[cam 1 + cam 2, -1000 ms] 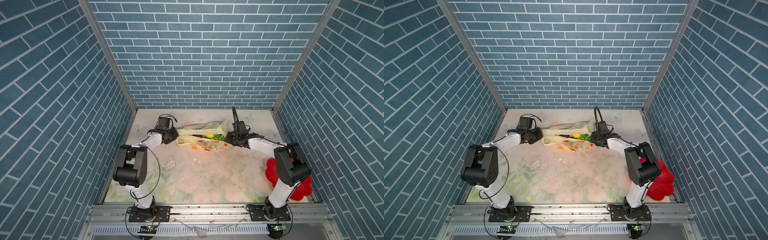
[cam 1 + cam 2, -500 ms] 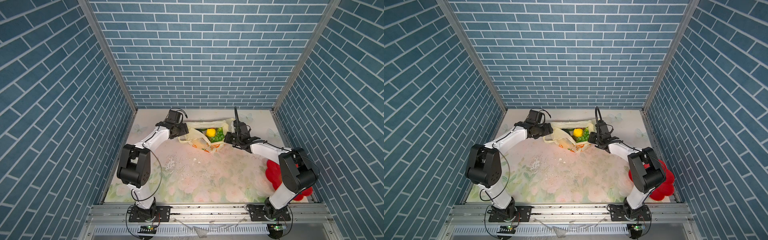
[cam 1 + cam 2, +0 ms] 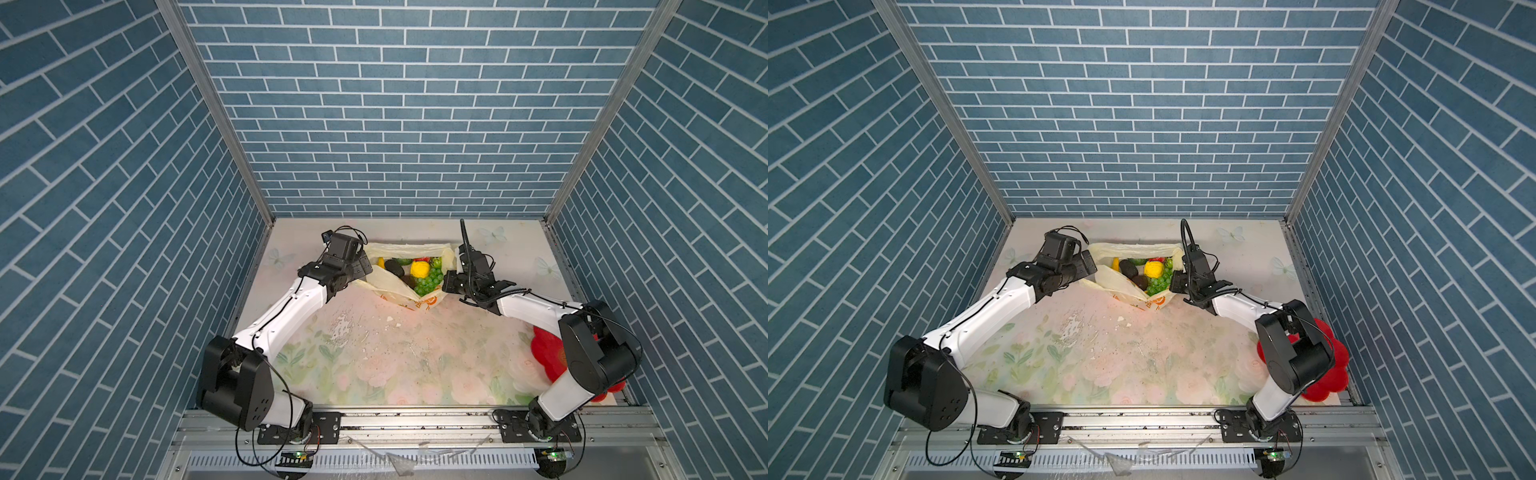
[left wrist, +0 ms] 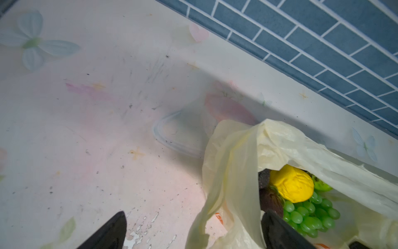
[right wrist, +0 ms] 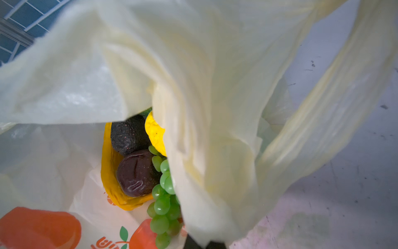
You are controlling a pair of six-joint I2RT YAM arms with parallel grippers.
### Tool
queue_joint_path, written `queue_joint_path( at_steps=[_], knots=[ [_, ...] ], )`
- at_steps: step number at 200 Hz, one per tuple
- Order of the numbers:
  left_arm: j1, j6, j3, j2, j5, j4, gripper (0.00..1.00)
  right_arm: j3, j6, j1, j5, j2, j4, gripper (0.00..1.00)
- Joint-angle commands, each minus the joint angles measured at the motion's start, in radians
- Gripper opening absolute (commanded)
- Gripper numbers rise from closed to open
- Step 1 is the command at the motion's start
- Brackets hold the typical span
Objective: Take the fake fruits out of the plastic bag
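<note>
Floral tabletop (image 3: pixel 395 353); crinkly bag (image 3: pixel 388 284), knobbly fruits (image 3: pixel 419 269); left jaws spread, right jaws pinching bag.

A robot test booth: brick-print walls (image 3: pixel 395 124), aluminium mounting rail (image 3: pixel 415 424), floral-print tabletop (image 3: pixel 395 365).

A thin, crinkly pale-yellow plastic bag (image 3: pixel 388 286) with orange-slice prints lies at the far middle of the table, its mouth gaping upward. Inside sit a knobbly yellow ball (image 3: pixel 419 269) and, just nearer, a green grape bunch (image 3: pixel 430 283). Two dark brown pieces (image 3: pixel 394 267) lie left of them, beside a yellow banana tip (image 3: pixel 380 262). Something red (image 3: pixel 422 259) shows at the far edge.
</note>
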Motion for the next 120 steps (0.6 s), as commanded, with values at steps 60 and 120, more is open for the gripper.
queue_joint_path(
  at_steps=[60, 120],
  knots=[
    [-0.175, 0.029, 0.093, -0.084, -0.185, -0.164, 0.99, -0.008, -0.070, 0.040, 0.070, -0.051, 0.021, 0.00],
    [-0.224, -0.086, 0.082, 0.093, -0.068, -0.071, 0.99, -0.015, -0.092, 0.070, 0.079, -0.074, 0.058, 0.00]
  ],
)
